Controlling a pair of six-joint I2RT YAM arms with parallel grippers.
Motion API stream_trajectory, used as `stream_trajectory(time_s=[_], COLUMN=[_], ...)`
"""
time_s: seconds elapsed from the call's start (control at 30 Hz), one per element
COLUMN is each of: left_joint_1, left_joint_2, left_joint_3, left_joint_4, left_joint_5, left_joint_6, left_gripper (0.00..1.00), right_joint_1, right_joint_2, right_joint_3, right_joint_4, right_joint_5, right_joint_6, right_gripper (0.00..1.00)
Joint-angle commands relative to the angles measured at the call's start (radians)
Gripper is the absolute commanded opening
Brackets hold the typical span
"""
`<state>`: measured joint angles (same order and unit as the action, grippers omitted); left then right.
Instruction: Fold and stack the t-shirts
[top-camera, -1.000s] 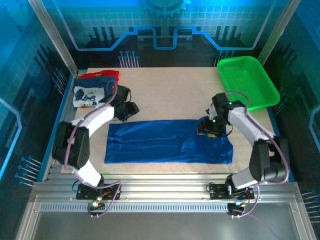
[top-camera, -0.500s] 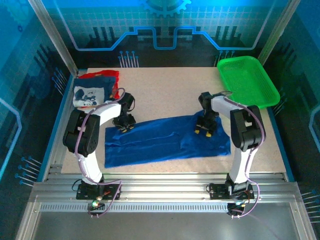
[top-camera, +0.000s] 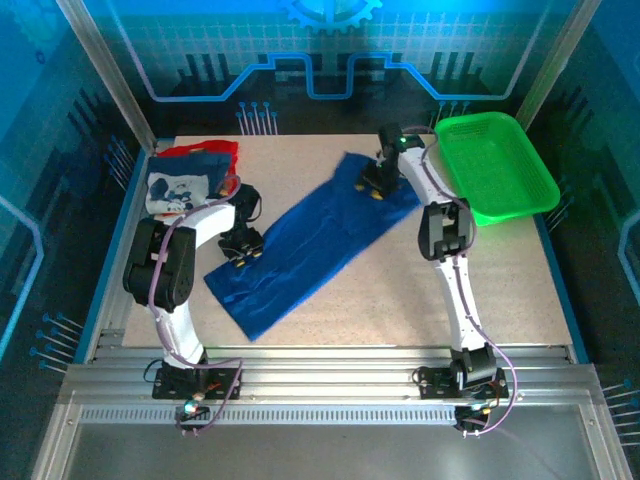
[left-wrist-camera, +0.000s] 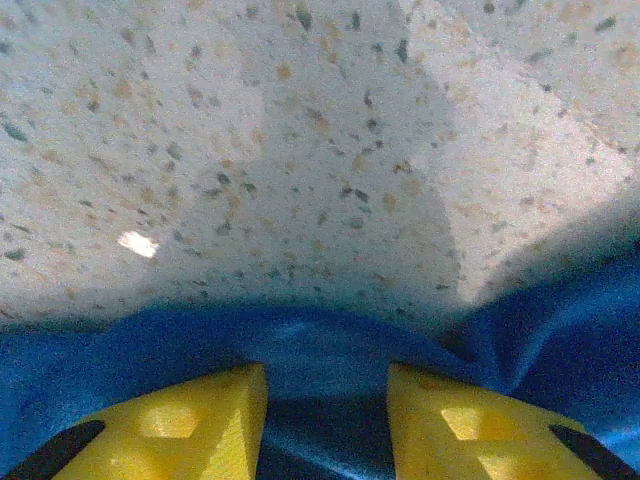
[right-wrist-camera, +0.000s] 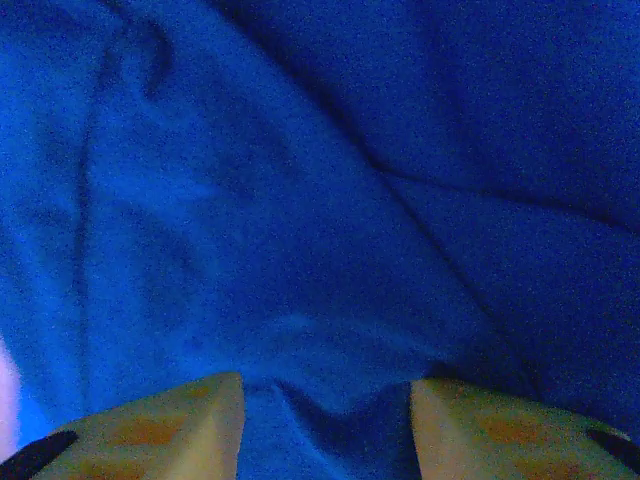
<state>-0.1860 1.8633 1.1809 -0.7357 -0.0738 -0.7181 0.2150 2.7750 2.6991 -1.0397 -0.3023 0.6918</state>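
Observation:
The royal blue t-shirt (top-camera: 310, 240), folded into a long strip, lies slanted across the table from the near left to the far right. My left gripper (top-camera: 243, 248) is part open on its left edge; in the left wrist view the blue cloth (left-wrist-camera: 320, 345) bulges between the yellow fingers (left-wrist-camera: 190, 420). My right gripper (top-camera: 374, 186) is open over the strip's far right end, and cloth (right-wrist-camera: 300, 250) puckers between its fingers (right-wrist-camera: 170, 420). The navy and white mouse-print tee (top-camera: 178, 190) lies folded at the far left, on top of the red tee (top-camera: 195, 150).
The green mesh basket (top-camera: 495, 160) stands at the far right corner, close to my right gripper. Speckled tabletop (top-camera: 480, 270) shows bare to the right of and in front of the blue strip. Metal rails run along the near edge.
My right gripper has swung far back towards the basket, dragging the shirt's right end with it. The strip went from level to slanted. My left gripper came onto the left edge and stayed.

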Motion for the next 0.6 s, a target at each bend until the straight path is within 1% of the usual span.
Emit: stream_trajectory(time_s=[0.0,0.03,0.07,0.1,0.17,0.23,0.3,0.37,0.43,0.47,0.5,0.57], left_joint_1=[-0.009,-0.018,-0.027,-0.038,-0.067,-0.098,-0.133,-0.183,-0.228,-0.248,-0.262,-0.296], left_joint_2=[-0.015,-0.026,-0.035,-0.044,-0.067,-0.079,-0.083,-0.084,-0.068,-0.054,-0.042,-0.018], left_joint_3=[-0.055,-0.074,-0.088,-0.097,-0.117,-0.147,-0.181,-0.213,-0.226,-0.232,-0.236,-0.238], left_joint_4=[0.005,0.016,0.022,0.026,0.051,0.092,0.136,0.188,0.224,0.246,0.268,0.338], left_joint_5=[0.104,0.118,0.133,0.15,0.204,0.274,0.337,0.38,0.415,0.441,0.465,0.506], left_joint_6=[-0.045,-0.046,-0.047,-0.046,-0.051,-0.074,-0.107,-0.131,-0.148,-0.158,-0.173,-0.216], left_gripper=[0.4,0.41,0.42,0.42,0.43,0.45,0.45,0.45,0.44,0.44,0.44,0.42], right_joint_1=[-0.018,-0.019,-0.02,-0.021,-0.02,-0.025,-0.03,-0.035,-0.042,-0.046,-0.047,-0.041], right_joint_2=[0.204,0.21,0.201,0.188,0.144,0.077,-0.014,-0.133,-0.256,-0.328,-0.397,-0.59], right_joint_3=[0.181,0.156,0.124,0.108,0.108,0.118,0.122,0.112,0.042,-0.026,-0.102,-0.392], right_joint_4=[0.253,0.414,0.563,0.663,0.796,0.826,0.746,0.499,0.273,0.175,0.115,0.068], right_joint_5=[-0.312,-0.358,-0.373,-0.371,-0.343,-0.328,-0.338,-0.3,-0.232,-0.191,-0.159,-0.097], right_joint_6=[0.198,0.296,0.375,0.418,0.45,0.427,0.344,0.175,0.024,-0.039,-0.086,-0.168], right_gripper=[0.48,0.5,0.54,0.56,0.62,0.66,0.69,0.72,0.73,0.73,0.73,0.73])
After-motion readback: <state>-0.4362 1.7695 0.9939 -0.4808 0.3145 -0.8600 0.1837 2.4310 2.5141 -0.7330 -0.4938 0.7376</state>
